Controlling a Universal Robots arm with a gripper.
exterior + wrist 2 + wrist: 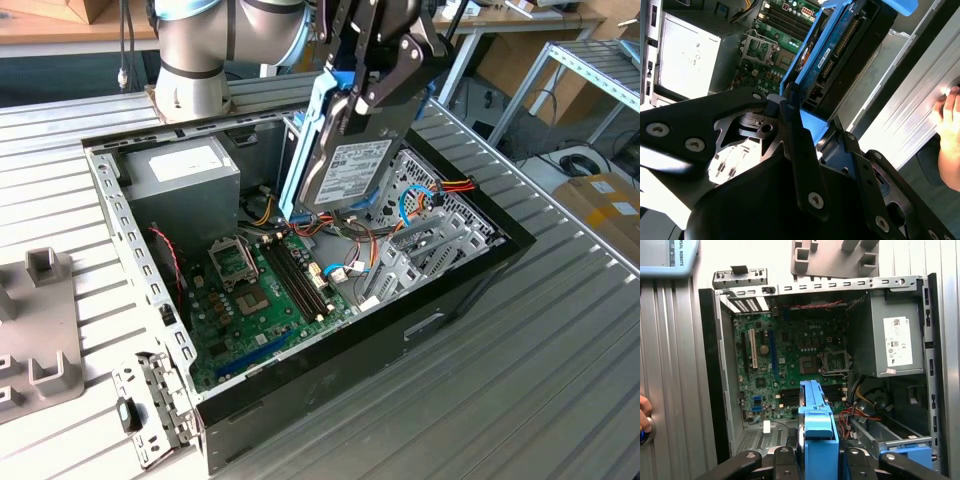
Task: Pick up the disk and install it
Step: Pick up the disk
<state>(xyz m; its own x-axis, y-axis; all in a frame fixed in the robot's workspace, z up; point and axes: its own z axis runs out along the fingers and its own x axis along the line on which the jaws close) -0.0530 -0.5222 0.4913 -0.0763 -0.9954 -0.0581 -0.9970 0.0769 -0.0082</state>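
Open computer case (470, 290) on a slatted metal table (520, 400), with one arm working above it. Counted items: one disk (345, 165); one gripper (372, 95) with two black fingers (400, 60); one case; one green motherboard (255, 300); one grey power-supply box (185, 180); one grey moulded fixture (40, 330); one person's hand (950, 135) resting on the table beside the case. The two fingers are closed narrowly on the upper end of the disk, one on each side, pressing its blue frame (310, 140); the disk hangs clear of the table, held over the open case at about one o'clock from the motherboard in the exterior view. The disk stands steeply tilted, nearer upright than flat; its long axis runs from one o'clock at the gripper down to seven o'clock at the free end; the white-labelled face is turned toward the exterior view's right and the camera, the blue frame edge toward the exterior view's left. The lower end lies within the case outline, above a bundle of coloured cables (350, 245); whether it touches anything there cannot be told. The power-supply box sits at eleven o'clock from the motherboard; the fixture lies on the table at nine o'clock from the case, well apart from the disk.
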